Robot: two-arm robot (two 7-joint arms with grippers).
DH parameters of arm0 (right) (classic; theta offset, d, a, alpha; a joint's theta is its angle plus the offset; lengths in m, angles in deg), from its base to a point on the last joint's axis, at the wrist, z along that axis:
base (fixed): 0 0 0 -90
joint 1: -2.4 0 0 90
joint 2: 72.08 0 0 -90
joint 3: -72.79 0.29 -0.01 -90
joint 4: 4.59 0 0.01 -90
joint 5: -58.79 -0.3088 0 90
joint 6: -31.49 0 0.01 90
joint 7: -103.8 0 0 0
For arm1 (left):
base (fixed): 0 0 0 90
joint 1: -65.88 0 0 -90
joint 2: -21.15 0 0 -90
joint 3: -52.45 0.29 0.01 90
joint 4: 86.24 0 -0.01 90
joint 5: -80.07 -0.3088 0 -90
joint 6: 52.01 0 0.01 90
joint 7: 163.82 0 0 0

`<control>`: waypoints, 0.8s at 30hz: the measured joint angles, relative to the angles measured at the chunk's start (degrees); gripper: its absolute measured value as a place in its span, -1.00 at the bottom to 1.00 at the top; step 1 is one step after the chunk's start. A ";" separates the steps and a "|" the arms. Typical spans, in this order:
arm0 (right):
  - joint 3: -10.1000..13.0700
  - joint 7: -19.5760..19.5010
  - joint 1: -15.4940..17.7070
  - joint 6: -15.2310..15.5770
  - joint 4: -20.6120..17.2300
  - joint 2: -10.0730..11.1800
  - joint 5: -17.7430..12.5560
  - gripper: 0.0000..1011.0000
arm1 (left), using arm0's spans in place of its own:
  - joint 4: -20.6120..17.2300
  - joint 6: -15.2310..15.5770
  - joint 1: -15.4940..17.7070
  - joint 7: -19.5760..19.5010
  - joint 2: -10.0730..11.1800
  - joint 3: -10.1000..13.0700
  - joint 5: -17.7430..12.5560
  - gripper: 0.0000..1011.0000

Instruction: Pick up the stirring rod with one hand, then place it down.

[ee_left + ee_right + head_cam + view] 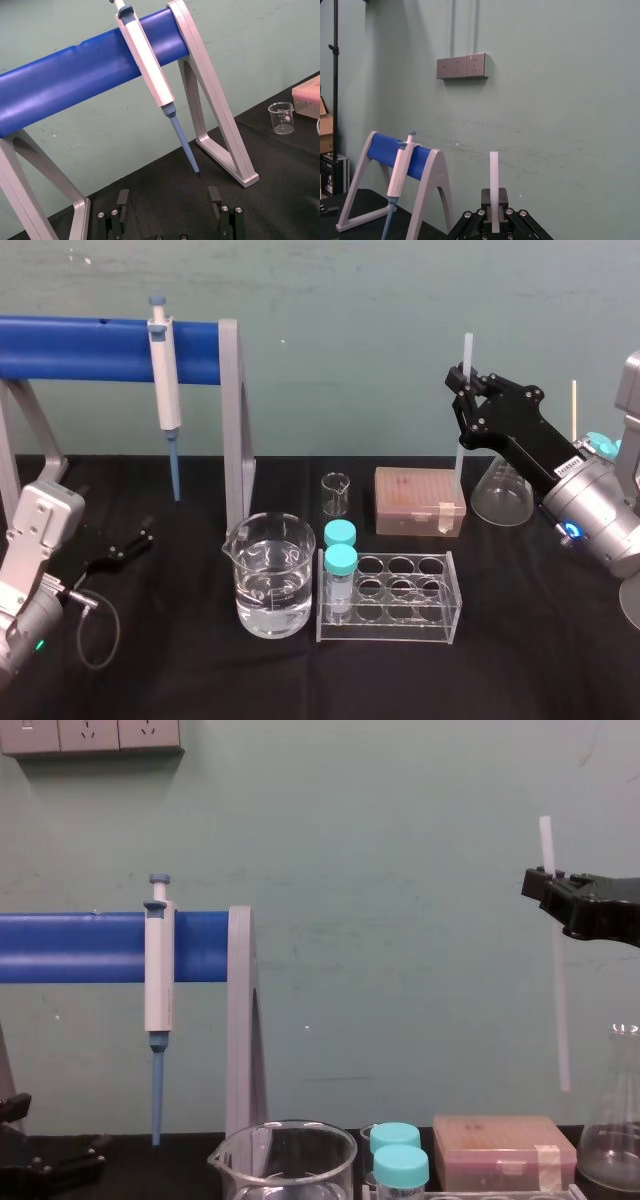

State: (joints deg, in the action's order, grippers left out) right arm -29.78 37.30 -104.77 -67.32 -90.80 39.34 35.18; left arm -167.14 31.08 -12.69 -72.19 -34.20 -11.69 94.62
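The stirring rod [463, 430] is a thin translucent white stick. It hangs almost upright in the air over the back right of the table, its lower end above the gap between the tip box and the flask. My right gripper [460, 380] is shut on its upper part, with a short length sticking out above the fingers. The chest view shows the rod [556, 980] dropping well below the right gripper [537, 882]. In the right wrist view the rod [493, 180] rises from the closed jaws. My left gripper [140, 540] rests open at the table's left, empty [170, 210].
A white-and-blue pipette [163, 370] hangs on the blue-barred stand [90, 348] at back left. Mid-table stand a water-filled beaker [268, 580], a small beaker [336, 495] and a clear tube rack [400, 595] with two teal-capped tubes. A tip box [415, 500] and a flask [497, 495] sit below the rod.
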 joint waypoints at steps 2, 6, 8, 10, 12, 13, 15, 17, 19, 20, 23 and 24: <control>0.04 0.02 0.06 0.10 0.00 -0.06 0.01 -0.87 | 0.00 0.00 0.00 0.00 0.00 0.00 0.00 0.98; 0.03 0.04 0.14 0.19 0.06 -0.20 0.06 -0.87 | 0.00 0.00 0.00 0.00 0.00 0.00 0.00 0.98; 0.02 0.05 0.19 0.20 0.06 -0.24 0.07 -0.87 | 0.00 0.00 0.00 0.00 0.00 0.00 0.00 0.98; 0.00 0.06 0.24 0.23 0.06 -0.28 0.09 -0.87 | 0.00 0.00 0.00 0.00 0.00 0.00 0.00 0.98; 0.00 0.07 0.35 0.26 0.00 -0.32 0.12 -0.87 | 0.00 0.00 0.00 0.00 0.00 0.00 0.00 0.98; 0.00 0.07 0.37 0.27 -0.02 -0.32 0.12 -0.87 | 0.00 0.00 0.00 0.00 0.00 0.00 0.00 0.98; -0.02 0.07 0.45 0.36 -0.11 -0.35 0.18 -0.87 | 0.00 0.00 0.00 0.00 0.00 0.00 0.00 0.98; -0.06 0.08 0.50 0.39 -0.15 -0.37 0.20 -0.87 | 0.00 0.00 0.00 0.00 0.00 0.00 0.00 0.98; -0.09 0.11 0.59 0.41 -0.25 -0.39 0.20 -0.87 | 0.00 0.00 0.00 0.00 0.00 0.00 0.00 0.98; -0.10 0.12 0.62 0.41 -0.27 -0.40 0.20 -0.87 | 0.00 0.00 0.00 0.00 0.00 0.00 0.00 0.98; -0.13 0.20 0.65 0.43 -0.29 -0.43 0.19 -0.87 | 0.00 0.00 0.00 0.00 0.00 0.00 0.00 0.98; -0.14 0.23 0.65 0.44 -0.30 -0.43 0.19 -0.87 | 0.00 0.00 0.00 0.00 0.00 0.00 0.00 0.98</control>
State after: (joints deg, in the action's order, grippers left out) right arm -29.92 37.53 -104.11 -66.88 -91.10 38.91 35.36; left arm -167.14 31.08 -12.69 -72.19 -34.20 -11.69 94.62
